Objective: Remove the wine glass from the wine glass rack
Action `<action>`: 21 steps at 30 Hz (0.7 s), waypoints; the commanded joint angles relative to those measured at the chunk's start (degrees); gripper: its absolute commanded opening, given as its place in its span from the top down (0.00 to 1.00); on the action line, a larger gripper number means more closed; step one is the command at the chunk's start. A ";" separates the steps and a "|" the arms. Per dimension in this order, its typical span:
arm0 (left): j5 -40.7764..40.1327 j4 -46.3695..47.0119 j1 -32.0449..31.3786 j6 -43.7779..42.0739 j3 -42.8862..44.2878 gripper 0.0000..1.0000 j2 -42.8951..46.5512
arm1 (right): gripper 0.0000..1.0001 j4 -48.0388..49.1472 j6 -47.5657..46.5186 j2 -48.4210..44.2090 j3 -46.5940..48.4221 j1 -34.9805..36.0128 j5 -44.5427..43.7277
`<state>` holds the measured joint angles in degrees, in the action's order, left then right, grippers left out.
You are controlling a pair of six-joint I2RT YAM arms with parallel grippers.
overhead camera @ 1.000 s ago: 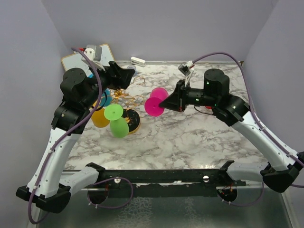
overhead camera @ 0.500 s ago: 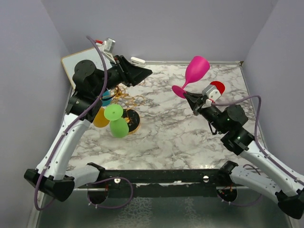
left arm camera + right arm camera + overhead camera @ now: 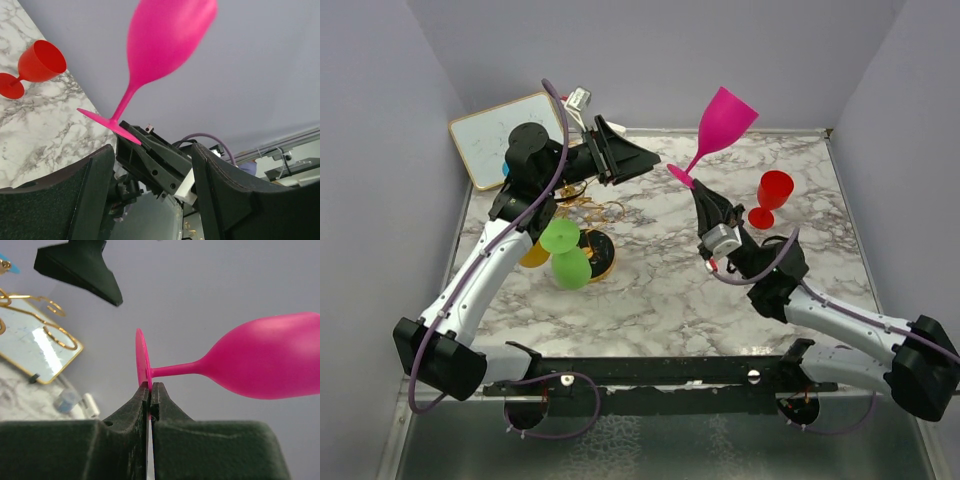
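Since the frame half a second back, pink wine glass is standing more upright and right gripper is sitting closer to table centre, pointing up under it; left gripper is reaching further right.

Glass is hanging in the air directly above the right gripper, bowl up and leaning right, foot at the fingertips. Right wrist view is showing both jaws pressed together on the thin rim of the foot disc, stem running off sideways; top view is not resolving that pinch. Meanwhile left gripper is hovering spread wide with nothing in it, just left of the foot, not touching.

Well apart to the left, wine glass rack is standing on the marble table, with a green glass and an orange glass hanging from it; left arm is covering its far side. Off to the right, red glass is standing upright.

Bowl is running out of frame in both wrist views and blurring in the left one. Right wrist view is catching only a few gold loops of the rack.
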<state>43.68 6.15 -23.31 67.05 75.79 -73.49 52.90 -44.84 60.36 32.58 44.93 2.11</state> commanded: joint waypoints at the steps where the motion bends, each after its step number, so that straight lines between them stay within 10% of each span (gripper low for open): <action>1: 2.60 5.57 0.00 5.35 -1.64 0.34 -0.27 | 0.99 16.52 -16.81 4.28 1.11 3.35 0.64; 21: 2.40 4.67 -0.07 5.44 -1.52 0.51 -0.94 | 0.99 24.30 -35.93 13.93 4.47 10.38 -0.25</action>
<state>44.66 9.34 -23.31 72.62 74.43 -74.65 73.58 -77.25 73.71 35.62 54.26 2.17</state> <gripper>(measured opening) 0.547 0.017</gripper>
